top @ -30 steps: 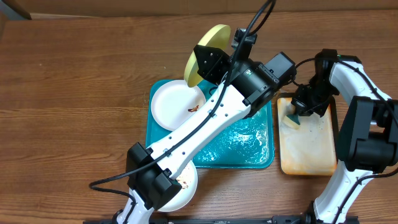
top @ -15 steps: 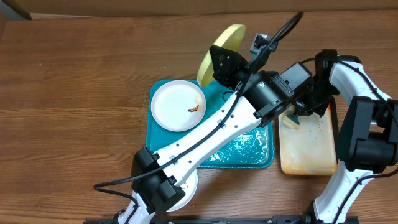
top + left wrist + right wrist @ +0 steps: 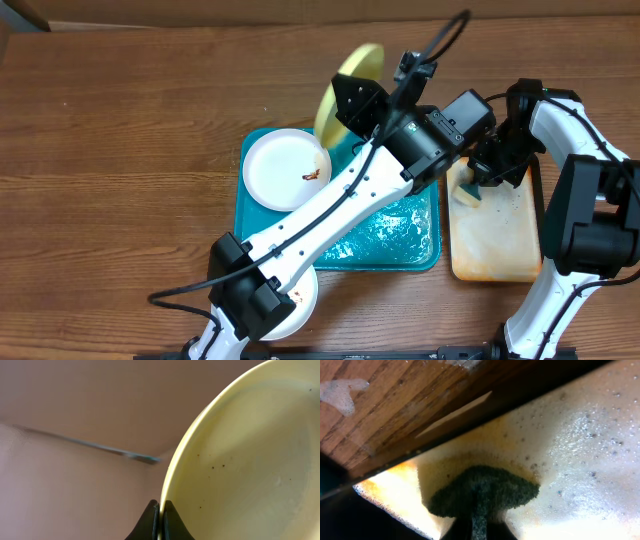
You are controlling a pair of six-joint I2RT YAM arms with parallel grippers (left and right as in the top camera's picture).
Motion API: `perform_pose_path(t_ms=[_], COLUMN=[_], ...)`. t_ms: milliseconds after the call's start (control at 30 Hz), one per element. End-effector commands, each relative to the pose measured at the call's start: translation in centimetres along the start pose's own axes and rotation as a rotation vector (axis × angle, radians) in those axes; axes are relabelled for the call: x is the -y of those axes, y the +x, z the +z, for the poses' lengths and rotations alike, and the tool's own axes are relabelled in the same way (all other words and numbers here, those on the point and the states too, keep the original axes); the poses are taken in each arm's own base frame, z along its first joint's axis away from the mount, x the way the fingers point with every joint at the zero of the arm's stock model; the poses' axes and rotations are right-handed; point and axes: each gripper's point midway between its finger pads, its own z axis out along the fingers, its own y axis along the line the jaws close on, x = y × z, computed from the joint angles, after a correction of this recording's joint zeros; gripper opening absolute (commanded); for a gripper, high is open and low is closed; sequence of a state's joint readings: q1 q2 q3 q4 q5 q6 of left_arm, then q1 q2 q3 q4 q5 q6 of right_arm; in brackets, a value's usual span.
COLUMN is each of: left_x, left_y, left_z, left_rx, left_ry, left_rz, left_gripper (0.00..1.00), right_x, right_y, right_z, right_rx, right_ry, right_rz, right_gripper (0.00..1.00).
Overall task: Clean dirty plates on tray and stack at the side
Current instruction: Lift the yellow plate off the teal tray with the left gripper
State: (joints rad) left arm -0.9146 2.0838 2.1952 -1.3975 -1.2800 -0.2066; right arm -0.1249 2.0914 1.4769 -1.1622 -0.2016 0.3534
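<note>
Pale yellow-green plate point(image 3: 345, 85) is held up on edge, off the teal tray point(image 3: 400, 245), above its far edge. The rim is pinched by the left pincer point(image 3: 160, 510), which is clamped tight on it; small dark specks are seen on the plate face in the wrist view.

Change over the last second: the plate was swung right toward the small black-rimmed tray point(image 3: 495, 240), then eased slightly back left. The right pincer point(image 3: 478, 172) has not moved. It is closed on the dark green sponge point(image 3: 482, 490), which is pressed into the soapy cream floor of that small tray.

Sponge and plate are kept apart, so scrubbing is judged not yet begun; the plate is likely being presented for it.

One white plate point(image 3: 285, 168) with a brown smear is left on the teal tray, far-left part. A second white plate point(image 3: 300, 300) is lying on the desk point(image 3: 120, 150) at the near side, partly hidden under the left arm; it looks dirty, with brown food bits on it. No stack is made yet.
</note>
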Motion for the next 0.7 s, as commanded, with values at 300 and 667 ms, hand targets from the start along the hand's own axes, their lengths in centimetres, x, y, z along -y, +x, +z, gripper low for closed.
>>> perform_pose_path(t_ms=[300, 667], left_x=[4.2, 2.2], left_y=[2.4, 5.5], left_z=[1.0, 2.6], left_rx=[-0.117, -0.253], left_ry=[0.277, 0.216], left_rz=[0.056, -0.050], left_gripper=[0.04, 0.04], right_x=[-0.1, -0.2], right_y=[0.0, -0.1], right_z=[-0.6, -0.6], right_rx=[0.013, 0.020], right_ry=[-0.021, -0.024], right_rz=[-0.007, -0.009], right_gripper=[0.04, 0.04])
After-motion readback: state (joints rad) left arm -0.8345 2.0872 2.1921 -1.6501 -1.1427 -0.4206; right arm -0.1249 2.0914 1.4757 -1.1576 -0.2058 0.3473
